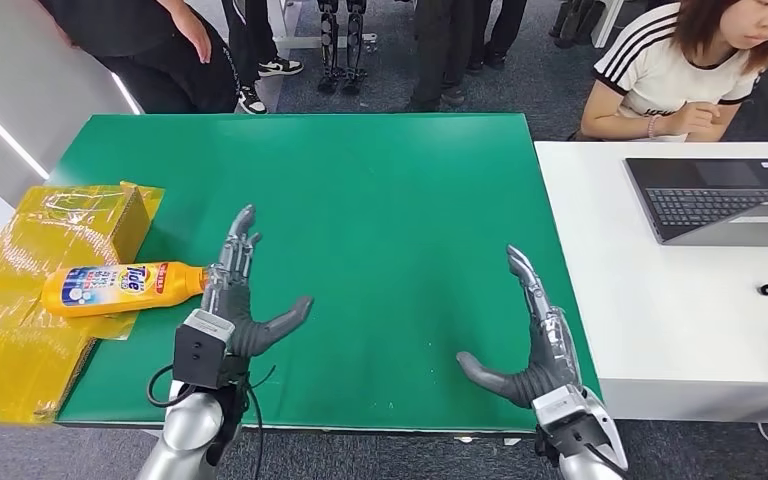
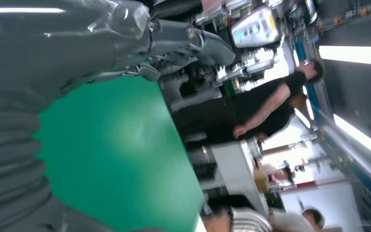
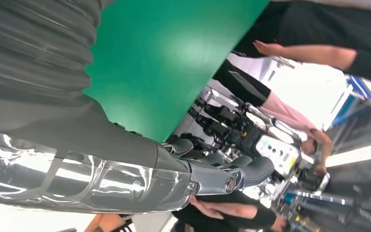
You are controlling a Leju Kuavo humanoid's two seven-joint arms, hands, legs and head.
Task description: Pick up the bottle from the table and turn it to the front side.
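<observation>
From the head view, the bottle [image 1: 123,287] lay on its side at the left edge of the green table [image 1: 360,190], its body resting on a yellow wrapped box [image 1: 30,300] and its cap end pointing toward the left hand [image 1: 232,290]. That hand hovered well above the cap's height, fingers stretched forward and thumb out to the side, holding nothing. Over on the right, the right hand [image 1: 525,335] was spread the same way above the green surface, well apart from the bottle, also with nothing in it. A seated person [image 1: 690,70] sat behind a white table [image 1: 660,330] carrying a laptop [image 1: 720,200].

The left wrist view gave the left hand's fingers [image 2: 193,43] extended past the table edge, with a standing person [image 2: 265,108] in black beyond.

The right wrist view caught the right hand's fingers [image 3: 222,176] reaching out straight, the green top behind them, and people standing farther off.
</observation>
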